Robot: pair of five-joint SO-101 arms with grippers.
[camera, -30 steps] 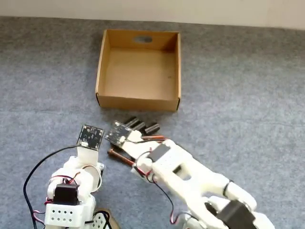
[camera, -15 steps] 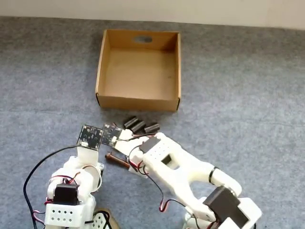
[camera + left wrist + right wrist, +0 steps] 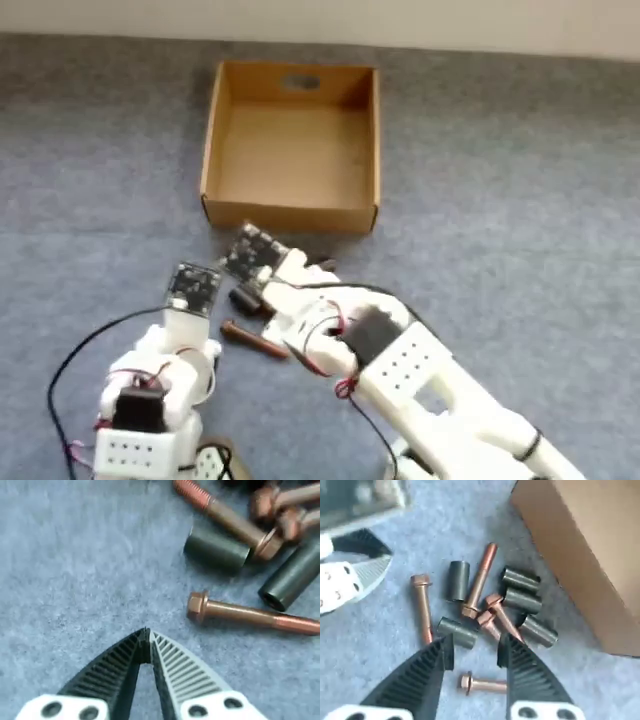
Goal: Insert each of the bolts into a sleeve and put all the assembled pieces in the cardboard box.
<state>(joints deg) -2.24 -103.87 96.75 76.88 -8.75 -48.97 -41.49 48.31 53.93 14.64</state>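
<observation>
1. High view: the cardboard box [image 3: 290, 215] sits open-topped in the upper middle of the frame. The pile of bolts and sleeves is right below its front wall. The right arm [image 3: 420, 380] reaches in from the lower right and covers most of that pile. One loose bolt [image 3: 253, 339] lies at lower centre on the grey carpet [image 3: 520, 200], with a dark sleeve [image 3: 245, 298] just above it. The left arm [image 3: 150, 390] is in the lower left, beside the pile.

2. Left wrist view: the left gripper [image 3: 146, 634] has its jaws pressed together with nothing between them, tips over bare carpet. A copper bolt [image 3: 250, 614] lies flat just beyond the tips. Past it are two sleeves and a few more bolts bunched up and touching.

3. Right wrist view: the right gripper [image 3: 476, 647] hangs over the pile, jaws partly open and gripping nothing. A short bolt [image 3: 482, 684] lies on the carpet between the two fingers, and the nearest sleeve [image 3: 456, 631] is right at one fingertip. Beyond that, several bolts cross in a tangle with sleeves all around. The box wall stands close beside them.
</observation>
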